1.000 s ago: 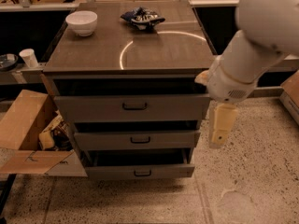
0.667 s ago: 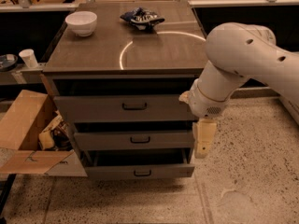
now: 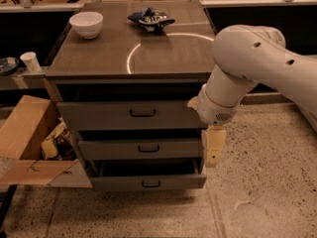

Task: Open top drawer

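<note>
The robot's bulky white arm comes in from the right edge and bends down to a rounded wrist in front of the right end of the drawer fronts. From that wrist the cream-coloured gripper hangs straight down, pointing at the speckled stone floor. It overlaps the right end of the shorter middle drawer. It is seen edge-on as a single slab, so whether it is spread or pressed together cannot be told, nor whether it touches the drawers.

The wide grey-brown top drawer sits directly under the top of the grey-brown table, with its small black bar handle at centre, well to the left of the gripper.

A second ago the wrist and gripper stood farther right, clear of the drawer fronts. They have since swung left and slightly lower, and have barely shifted in the last 0.7 s. The drawers, the white bowl and the crumpled blue-and-white packet on the table have not moved.

The wrist hides the top drawer's right end. Dark gaps show above each front, including the bottom drawer, but the interiors are lost in shadow. The arm's upper part is cut off at the right edge. An open cardboard box stands at the left.
</note>
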Motion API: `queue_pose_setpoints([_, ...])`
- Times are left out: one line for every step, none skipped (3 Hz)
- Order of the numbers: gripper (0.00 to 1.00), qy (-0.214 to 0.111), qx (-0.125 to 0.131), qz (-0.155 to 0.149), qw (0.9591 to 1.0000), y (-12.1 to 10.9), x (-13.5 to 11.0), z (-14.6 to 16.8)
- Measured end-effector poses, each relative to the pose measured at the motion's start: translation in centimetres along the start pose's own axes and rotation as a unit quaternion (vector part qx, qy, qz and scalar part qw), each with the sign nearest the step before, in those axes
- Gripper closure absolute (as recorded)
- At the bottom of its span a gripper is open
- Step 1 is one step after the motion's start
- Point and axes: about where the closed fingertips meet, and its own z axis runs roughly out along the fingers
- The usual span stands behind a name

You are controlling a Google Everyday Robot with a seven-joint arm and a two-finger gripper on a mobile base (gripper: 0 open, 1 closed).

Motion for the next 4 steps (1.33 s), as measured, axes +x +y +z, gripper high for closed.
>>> queue_pose_setpoints([0.0, 0.01, 0.028, -0.014, 0.9995, -3.6, 0.5, 1.2])
queue_pose_setpoints([0.0, 0.015, 0.063, -0.019, 0.9977, -7.4, 1.2, 2.2])
queue_pose_setpoints([0.0, 0.02, 0.075, -0.011, 0.9969, -10.6, 2.2, 3.9])
queue_pose_setpoints([0.0, 0.017, 0.067, 0.0, 0.9976, -12.9, 3.1, 6.2])
